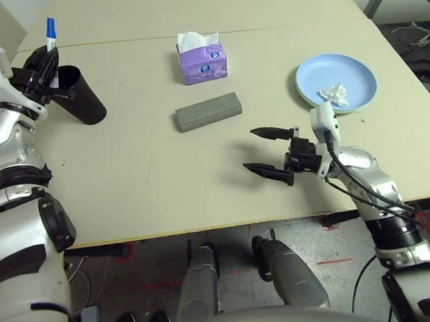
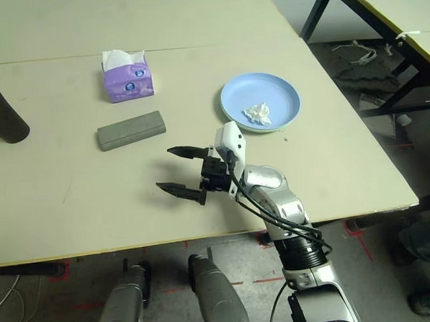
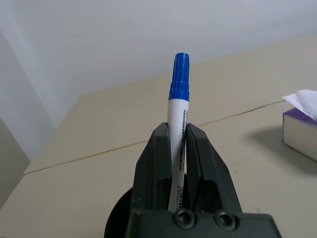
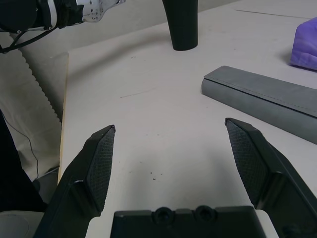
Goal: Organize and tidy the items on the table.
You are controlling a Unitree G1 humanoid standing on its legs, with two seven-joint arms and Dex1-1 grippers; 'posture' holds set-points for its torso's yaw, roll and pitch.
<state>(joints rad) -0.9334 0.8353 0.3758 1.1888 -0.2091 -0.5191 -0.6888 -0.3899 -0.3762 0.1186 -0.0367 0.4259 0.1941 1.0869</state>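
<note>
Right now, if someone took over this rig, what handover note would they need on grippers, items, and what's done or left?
Left gripper: shut on the blue-capped marker, held above the black cup.
Right gripper: open, empty, hovering over the table near the grey case.
Items: the case lies mid-table; the purple tissue box stands behind it; the crumpled tissue lies on the blue plate, which is stacked on a green one.
Done: plates stacked.
Left: drop the marker into the cup; probably clear the tissue.

- marker [image 3: 177, 124]: white, blue cap
- cup [image 1: 80, 94]: black
- tissue box [image 1: 203, 63]: purple
- glasses case [image 1: 208, 111]: grey
- plate [image 1: 336, 79]: light blue
- table [image 1: 143, 172]: pale beige
</note>
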